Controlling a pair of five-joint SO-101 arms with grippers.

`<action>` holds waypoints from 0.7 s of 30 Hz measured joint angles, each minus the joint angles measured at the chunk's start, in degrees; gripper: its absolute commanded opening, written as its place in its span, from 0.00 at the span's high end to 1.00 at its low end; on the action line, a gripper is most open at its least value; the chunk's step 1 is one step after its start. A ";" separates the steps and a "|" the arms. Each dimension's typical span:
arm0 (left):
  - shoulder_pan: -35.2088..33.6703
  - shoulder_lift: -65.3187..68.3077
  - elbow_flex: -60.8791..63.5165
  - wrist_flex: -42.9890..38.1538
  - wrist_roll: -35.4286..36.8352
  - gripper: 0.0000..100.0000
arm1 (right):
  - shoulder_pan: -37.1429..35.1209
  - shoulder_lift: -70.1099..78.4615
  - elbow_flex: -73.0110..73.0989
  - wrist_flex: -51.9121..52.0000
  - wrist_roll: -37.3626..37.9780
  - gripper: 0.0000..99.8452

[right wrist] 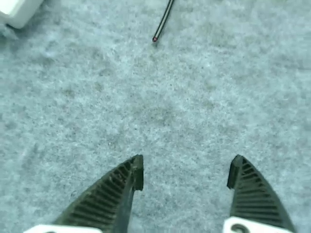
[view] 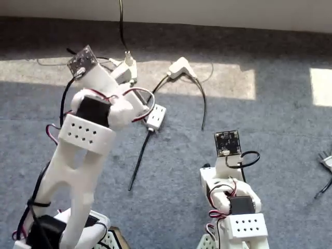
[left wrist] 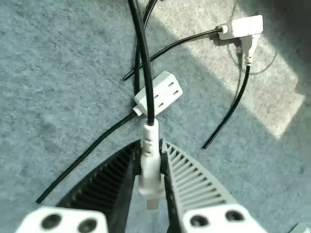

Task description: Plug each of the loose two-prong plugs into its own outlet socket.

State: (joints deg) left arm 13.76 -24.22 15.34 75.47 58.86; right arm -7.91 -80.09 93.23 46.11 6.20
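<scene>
Pinched between the two fingers (left wrist: 109, 187) of the left gripper (left wrist: 149, 145), one dark and one white, sits a white two-prong plug (left wrist: 149, 167). The fingers are clamped on its body from both sides. Which way its prongs face cannot be told. Its black cord (left wrist: 141, 58) leaves the end that points away from the wrist and runs straight on.

Just past the fingertips, a white outlet socket block (left wrist: 158, 92) lies on the grey carpet (left wrist: 58, 63) with its slotted face up. A black lead (left wrist: 87, 153) trails from one end of it. The held plug's cord crosses over that same end of the block. From the high view, plug and block are near each other but apart.

Farther out, in a sunlit patch, lies a second white connector (left wrist: 240, 29). It looks like two white pieces joined at an angle, with black cords leaving it.

On the right gripper (right wrist: 187, 170) the fingers (right wrist: 116, 194) are spread wide, with carpet showing between them. Beyond them is the loose end of a thin black wire (right wrist: 155, 38). The corner of a white object (right wrist: 14, 9) shows too little to name.

In the high view the right arm (view: 233, 207) is folded back, well apart from the socket block. Another plug (view: 326, 160), on a black cord, lies at the far right edge.
</scene>
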 measured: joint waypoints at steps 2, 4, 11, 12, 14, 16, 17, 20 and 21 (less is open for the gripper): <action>0.09 -3.87 8.97 -9.05 2.64 0.99 | 0.00 0.00 -2.29 0.00 0.00 0.72; 0.26 -7.82 16.97 -17.67 4.48 0.99 | 0.00 0.00 -5.01 0.00 -0.26 0.72; 6.15 -16.88 35.16 -38.77 5.54 0.99 | -3.69 0.18 -16.79 6.15 -2.64 0.76; 6.68 -17.23 36.66 -41.14 5.54 0.99 | -5.98 0.53 -18.55 7.38 -3.34 0.78; 7.30 -17.49 39.12 -44.75 5.54 0.99 | -11.08 3.25 -22.33 9.23 -5.45 0.82; 7.47 -17.67 41.05 -47.82 5.54 0.99 | -15.65 8.00 -25.85 9.67 -6.33 0.83; 7.38 -17.67 41.41 -48.97 5.54 0.99 | -17.14 11.25 -27.43 9.67 -6.59 0.83; 7.30 -17.76 42.11 -51.87 5.54 0.99 | -18.64 21.27 -32.26 9.67 -7.12 0.84; 7.30 -17.85 42.20 -52.75 5.89 0.99 | -18.64 24.44 -33.93 9.49 -7.12 0.84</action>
State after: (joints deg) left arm 21.05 -42.07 57.54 22.73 64.75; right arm -26.55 -55.65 59.30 55.60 -0.92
